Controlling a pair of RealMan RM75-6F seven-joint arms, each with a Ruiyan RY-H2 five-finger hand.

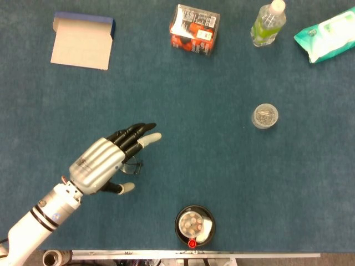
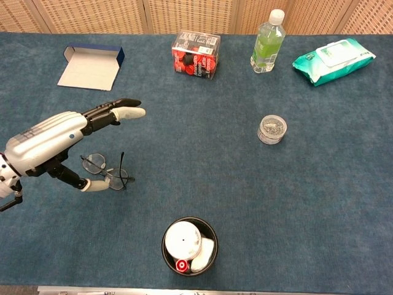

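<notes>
A dark blue-green carpeted table (image 2: 245,203) fills both views. Over its near left part hangs the robot's silver left hand (image 2: 55,140) with black fingers (image 2: 104,113), stretched out flat and lying close side by side, pale tips pointing toward the middle of the table; the thumb (image 2: 92,185) sticks out below, apart from them. The hand holds nothing.

Under the hand lies a pair of thin, dark wire-framed spectacles with round clear lenses (image 2: 105,173), flat on the cloth, one temple arm folded out toward the far side. In the head view the hand covers most of the spectacles (image 1: 132,165); whether the thumb tip touches the frame cannot be told.

At the far left corner lies an open flat cardboard box with a blue edge (image 2: 91,67). Along the far edge stand a clear pack of red items (image 2: 196,55), a green-labelled plastic bottle (image 2: 268,43) and a teal pack of wipes (image 2: 332,59). At the near edge sits a black round bowl (image 2: 189,246). Right of centre stands a small clear round jar (image 2: 272,129).
</notes>
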